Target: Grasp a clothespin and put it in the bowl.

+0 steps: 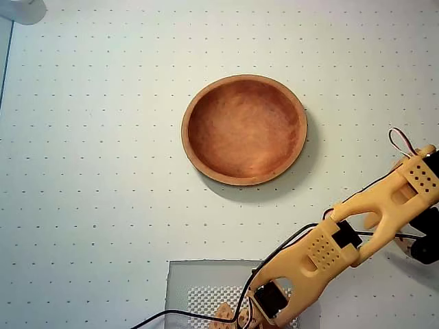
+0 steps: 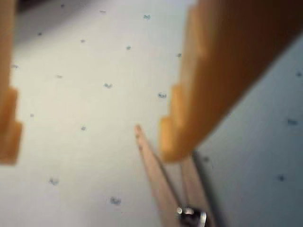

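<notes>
Tan wooden clothespin (image 2: 158, 182) lies beside the wide-open, empty orange hand (image 2: 87, 137); grasping is underway, needing centring before closing.

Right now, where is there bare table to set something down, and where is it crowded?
In the overhead view, the dotted mat lies bare left of the bowl and above it; the bowl is empty. The crowded part is the bottom right, where the arm, its cables and the grey pad meet. In the wrist view, the open pincer hangs over the clothespin.
</notes>
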### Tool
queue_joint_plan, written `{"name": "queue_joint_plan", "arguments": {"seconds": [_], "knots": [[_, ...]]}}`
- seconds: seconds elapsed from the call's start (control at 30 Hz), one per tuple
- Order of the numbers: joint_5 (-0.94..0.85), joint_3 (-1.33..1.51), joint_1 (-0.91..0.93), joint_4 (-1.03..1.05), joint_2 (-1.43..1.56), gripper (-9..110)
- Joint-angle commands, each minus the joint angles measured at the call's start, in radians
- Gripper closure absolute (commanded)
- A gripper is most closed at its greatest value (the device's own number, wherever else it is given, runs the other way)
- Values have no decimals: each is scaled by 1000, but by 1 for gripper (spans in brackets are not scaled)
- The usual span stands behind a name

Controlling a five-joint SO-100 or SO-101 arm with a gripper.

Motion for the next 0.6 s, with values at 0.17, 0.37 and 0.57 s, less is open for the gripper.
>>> {"name": "queue_joint_plan", "arguments": {"seconds": [0.17,0.37,0.57], "knots": [[-69,-20,28,-80,84,83],[-69,-25,57,-92,83,83],[-67,-18,61,-92,81,83]]}}
